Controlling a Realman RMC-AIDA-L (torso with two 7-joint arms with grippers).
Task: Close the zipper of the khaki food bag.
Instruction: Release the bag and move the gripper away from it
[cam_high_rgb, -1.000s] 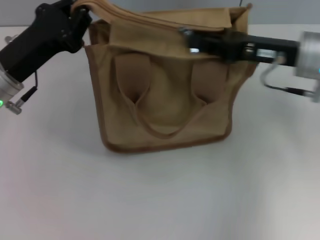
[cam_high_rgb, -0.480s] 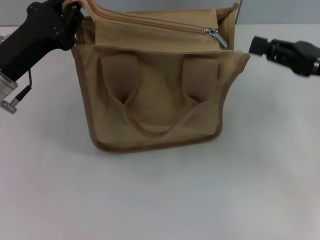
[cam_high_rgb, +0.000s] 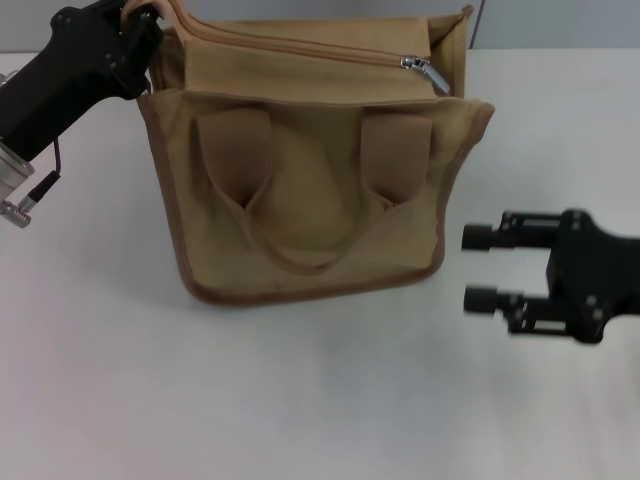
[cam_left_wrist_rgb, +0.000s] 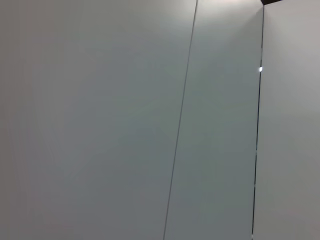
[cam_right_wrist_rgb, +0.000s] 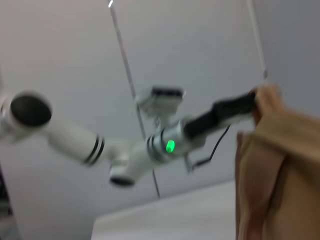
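The khaki food bag (cam_high_rgb: 310, 200) stands upright on the white table, its two loop handles hanging down the near side. The zipper (cam_high_rgb: 300, 46) runs along the top panel, and its silver pull tab (cam_high_rgb: 425, 70) lies near the bag's right end. My left gripper (cam_high_rgb: 140, 22) is shut on the bag's top left corner and holds it up. The right wrist view also shows this gripper (cam_right_wrist_rgb: 250, 102) at the corner of the bag (cam_right_wrist_rgb: 272, 170). My right gripper (cam_high_rgb: 468, 268) is open and empty, low to the right of the bag and apart from it.
The white table (cam_high_rgb: 300, 400) spreads in front of the bag and to both sides. A grey wall (cam_high_rgb: 560, 22) stands behind it. The left wrist view shows only wall panels (cam_left_wrist_rgb: 100, 120).
My right gripper let go of the zipper pull, drew back to the right, then dropped low beside the bag. The pull tab now lies near the bag's right end. The left gripper kept its hold.
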